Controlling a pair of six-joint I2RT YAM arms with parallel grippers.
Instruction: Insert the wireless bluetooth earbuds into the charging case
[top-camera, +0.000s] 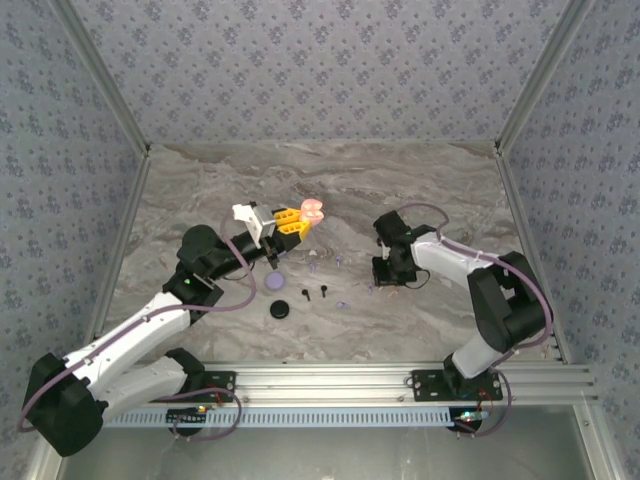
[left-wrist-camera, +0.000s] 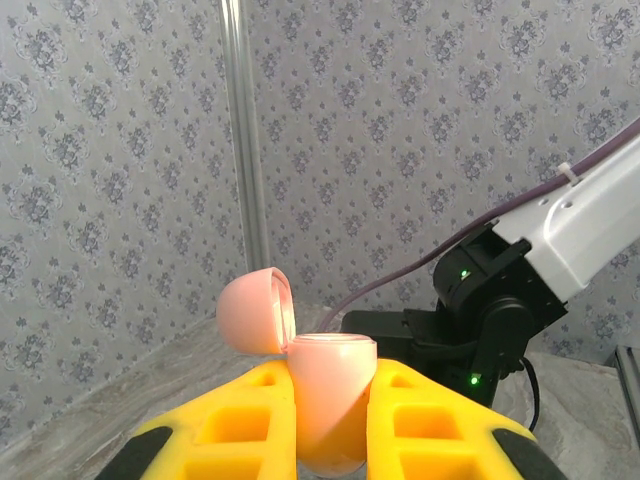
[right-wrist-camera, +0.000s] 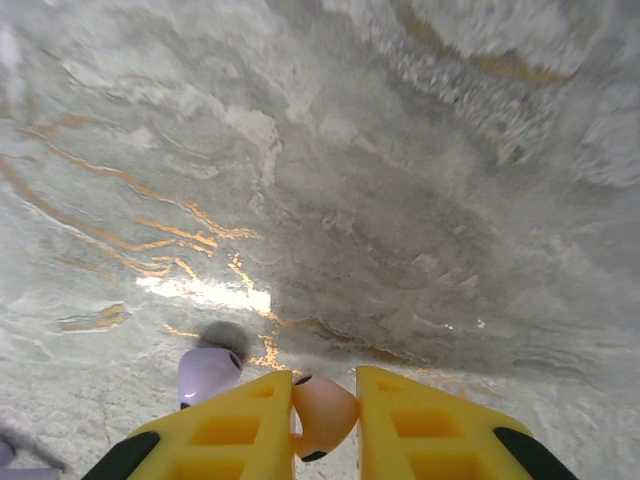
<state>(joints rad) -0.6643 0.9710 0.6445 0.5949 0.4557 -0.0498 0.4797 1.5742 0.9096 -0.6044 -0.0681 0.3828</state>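
My left gripper (left-wrist-camera: 331, 380) is raised above the table and shut on the pink charging case (left-wrist-camera: 330, 400), held upright with its lid (left-wrist-camera: 254, 311) hinged open. From above, the case (top-camera: 311, 210) sits at the tips of that gripper (top-camera: 298, 221). My right gripper (right-wrist-camera: 326, 388) is low over the marble and shut on a pale pink earbud (right-wrist-camera: 322, 415). A lilac earbud (right-wrist-camera: 205, 372) lies on the table just outside its left finger. The top view shows my right gripper (top-camera: 379, 286) pointing down at the table, with two black earbuds (top-camera: 306, 294) and lilac earbuds (top-camera: 313, 268) lying between the arms.
A lilac disc (top-camera: 276, 283), a black disc (top-camera: 280, 309) and a small lilac disc (top-camera: 343, 303) lie on the marble table (top-camera: 430, 180) near the left arm. Patterned walls enclose the table on three sides. The right arm (left-wrist-camera: 520, 290) stands well to the right of the case.
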